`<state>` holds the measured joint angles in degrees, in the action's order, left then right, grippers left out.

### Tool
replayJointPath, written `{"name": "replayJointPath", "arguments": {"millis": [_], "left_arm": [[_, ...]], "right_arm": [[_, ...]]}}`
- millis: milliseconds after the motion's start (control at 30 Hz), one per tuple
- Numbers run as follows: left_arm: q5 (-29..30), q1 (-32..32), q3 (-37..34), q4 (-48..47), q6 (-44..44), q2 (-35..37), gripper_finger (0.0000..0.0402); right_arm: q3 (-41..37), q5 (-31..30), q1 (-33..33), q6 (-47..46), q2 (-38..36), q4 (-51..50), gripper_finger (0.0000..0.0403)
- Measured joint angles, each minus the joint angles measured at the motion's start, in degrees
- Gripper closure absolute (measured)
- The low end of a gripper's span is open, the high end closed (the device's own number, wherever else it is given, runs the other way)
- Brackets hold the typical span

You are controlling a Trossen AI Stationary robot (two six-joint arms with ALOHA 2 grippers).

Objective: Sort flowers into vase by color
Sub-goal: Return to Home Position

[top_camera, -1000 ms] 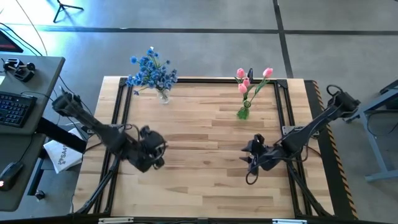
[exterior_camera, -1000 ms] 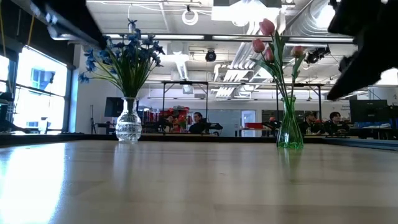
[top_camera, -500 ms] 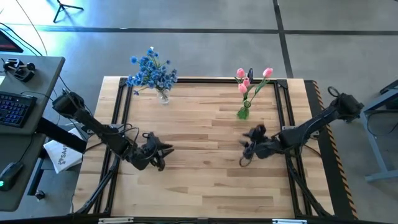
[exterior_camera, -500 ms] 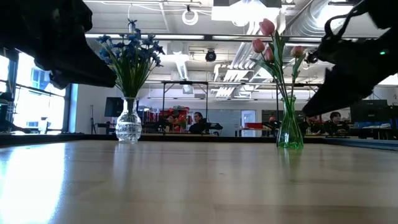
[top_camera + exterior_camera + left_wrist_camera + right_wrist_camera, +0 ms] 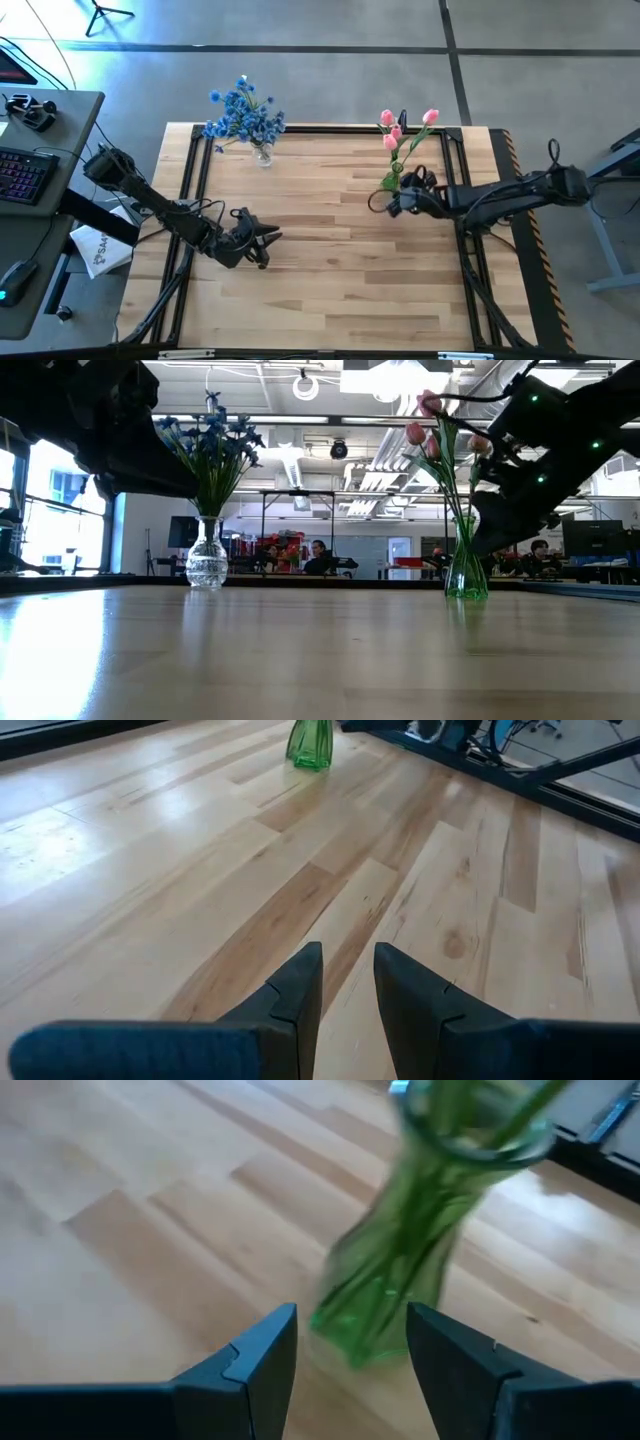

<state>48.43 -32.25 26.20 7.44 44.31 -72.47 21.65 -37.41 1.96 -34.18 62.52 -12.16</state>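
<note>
Blue flowers [image 5: 243, 112] stand in a clear glass vase [image 5: 206, 559] at the far left of the table. Pink tulips [image 5: 405, 124] lean in a green glass vase [image 5: 391, 181], which stands on its base near the far right. My right gripper [image 5: 394, 203] is open, just on the near side of the green vase [image 5: 402, 1270]; its fingers stand apart in front of the vase's base. My left gripper [image 5: 264, 240] is left of the table's middle, low over the wood. It is open with a narrow gap [image 5: 348, 978] and holds nothing.
A black frame rail [image 5: 196, 160] runs along the table's left side and another [image 5: 455, 160] runs close behind the green vase. A desk with a keyboard [image 5: 22, 172] stands off the table's left. Bare wood [image 5: 320, 270] spans the middle and near part.
My right gripper has travelled from the near right part of the table toward the far edge, up to the green vase, with the arm stretching out low. My left gripper has shifted slightly toward the right and dropped lower. The vases and flowers have stayed put.
</note>
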Motion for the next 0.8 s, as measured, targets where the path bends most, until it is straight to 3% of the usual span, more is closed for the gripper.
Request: {"name": "replayJointPath", "arguments": {"millis": [367, 600, 800], "left_arm": [[-0.03, -0.02, 0.01, 0.15, 0.02, 0.00, 0.0321], [-0.60, -0.02, 0.04, 0.20, 0.57, -0.02, 0.0321], [-0.88, -0.04, 0.04, 0.19, 0.55, -0.02, 0.0321]], "right_arm": [[0.00, 1.33, 5.64, 4.65, -1.12, 1.36, 0.0219], [0.01, 18.05, -0.11, -0.12, -9.80, -5.04, 0.0230], [0.02, 26.98, -7.49, 6.44, -22.58, -5.64, 0.0327]]}}
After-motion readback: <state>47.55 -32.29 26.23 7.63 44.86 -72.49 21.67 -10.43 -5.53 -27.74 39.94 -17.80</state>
